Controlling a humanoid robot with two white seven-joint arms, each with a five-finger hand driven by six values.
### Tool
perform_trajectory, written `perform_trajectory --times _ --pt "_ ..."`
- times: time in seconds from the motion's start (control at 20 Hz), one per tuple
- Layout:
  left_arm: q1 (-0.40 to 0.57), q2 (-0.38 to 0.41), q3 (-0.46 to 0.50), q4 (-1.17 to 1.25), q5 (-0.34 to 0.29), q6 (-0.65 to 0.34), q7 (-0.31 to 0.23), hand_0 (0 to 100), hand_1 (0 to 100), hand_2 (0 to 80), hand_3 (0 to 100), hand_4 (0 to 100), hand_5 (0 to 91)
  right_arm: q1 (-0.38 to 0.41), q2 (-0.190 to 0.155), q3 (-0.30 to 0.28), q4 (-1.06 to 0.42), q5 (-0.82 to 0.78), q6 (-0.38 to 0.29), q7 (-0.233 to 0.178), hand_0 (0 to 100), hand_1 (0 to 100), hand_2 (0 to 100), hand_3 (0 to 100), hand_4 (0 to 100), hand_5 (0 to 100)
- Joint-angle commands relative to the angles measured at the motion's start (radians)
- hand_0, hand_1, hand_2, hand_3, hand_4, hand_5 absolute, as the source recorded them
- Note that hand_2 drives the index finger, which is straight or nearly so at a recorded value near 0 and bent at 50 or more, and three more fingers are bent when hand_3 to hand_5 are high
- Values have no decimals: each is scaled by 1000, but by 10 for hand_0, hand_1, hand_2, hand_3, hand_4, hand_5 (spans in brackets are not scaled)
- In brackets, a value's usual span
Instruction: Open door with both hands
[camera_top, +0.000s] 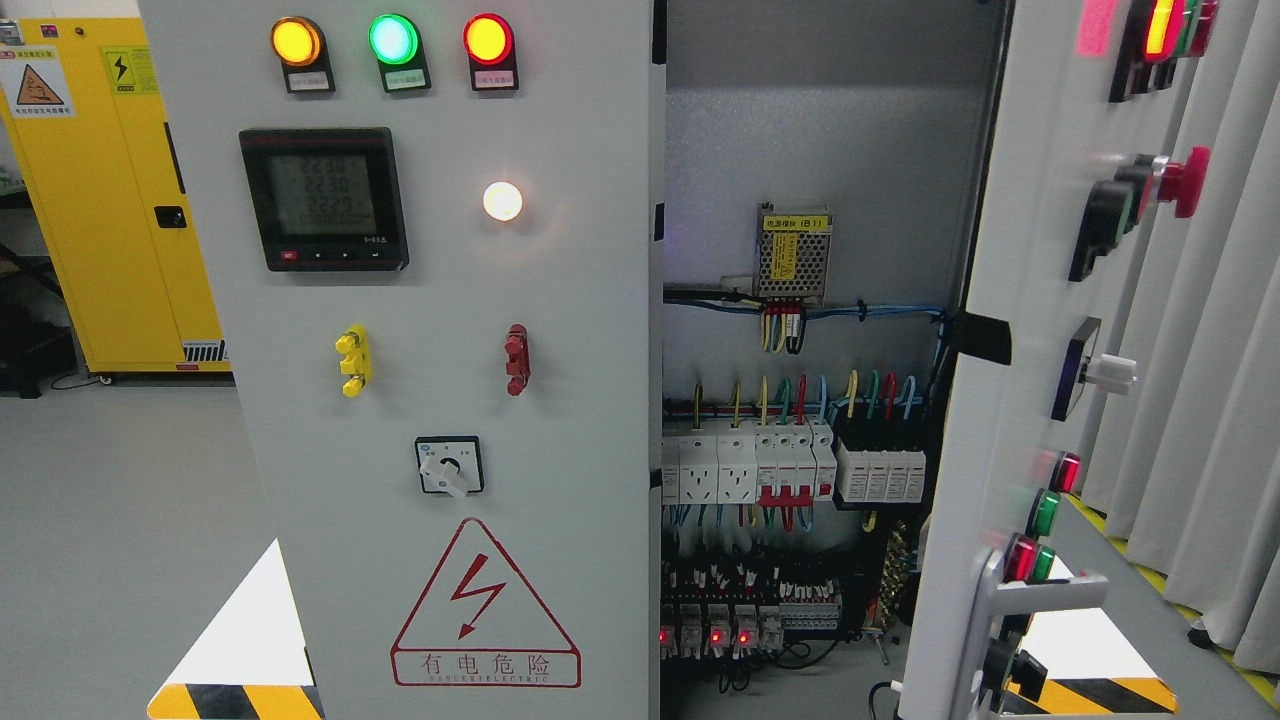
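Grey floor, yellow cabinet (110, 200) far left | closed left door (440, 400) carrying meter (323, 198) and lamps | wiring bay (800, 450) exposed | right door (1010, 400) swung wide, edge-on; likely stiff, weighty sheet metal, best gripped at its handle (1040, 595) or free edge | no robot hands visible, finger state unknowable.

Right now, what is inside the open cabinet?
Inside the cabinet: a mesh power supply, coloured wires, white sockets and breakers, and terminal blocks with red lights. The closed left door hides the rest.
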Motion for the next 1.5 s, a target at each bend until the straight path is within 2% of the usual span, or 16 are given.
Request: perform_trajectory --times 0.0,0.25,0.4,0.5,0.6,0.65,0.7,0.8,0.9,0.95,1.05,1.3,1.45 --pt "1 -7 4 -1 0 -3 6 0 0 0 0 0 0 -5 -11 1 0 0 0 0 244 0 0 0 0 0" --pt "8 -3 4 -15 4 -10 1 0 0 0 0 0 0 -5 -11 1 0 0 0 0 244 0 0 0 0 0" --pt "15 7 0 -28 2 -138 -2 0 0 0 0 0 0 -5 -11 1 0 0 0 0 245 0 0 0 0 0" --pt "67 34 -5 -129 0 -247 -4 0 0 0 0 0 0 -5 -20 1 0 0 0 0 245 0 0 0 0 0" --pt "158 72 -2 -322 5 -254 -16 0 0 0 0 0 0 -5 -23 1 0 1 0 0 245 0 0 0 0 0" --pt "187 92 0 -394 11 -254 -45 0 0 0 0 0 0 -5 -23 1 0 0 0 0 245 0 0 0 0 0" --pt "207 108 1 -450 14 -254 -103 0 0 0 0 0 0 -5 -23 1 0 0 0 0 245 0 0 0 0 0" --pt "239 146 7 -533 19 -254 -286 0 0 0 0 0 0 -6 -25 1 0 0 0 0 246 0 0 0 0 0" --pt "259 191 7 -611 72 -254 -500 0 0 0 0 0 0 -5 -25 1 0 0 0 0 245 0 0 0 0 0" --pt "267 212 7 -646 108 -254 -555 0 0 0 0 0 0 -5 -25 1 0 0 0 0 245 0 0 0 0 0" --pt "282 269 7 -738 155 -250 -565 0 0 0 0 0 0 -5 -26 1 0 0 0 0 245 0 0 0 0 0" --pt "389 468 12 -1131 220 -246 -565 0 0 0 0 0 0 -5 -49 1 1 0 0 0 247 0 0 0 0 0" --pt "429 557 88 -1307 240 -246 -571 0 0 0 0 0 0 -5 -49 1 0 0 0 0 246 0 0 0 0 0"
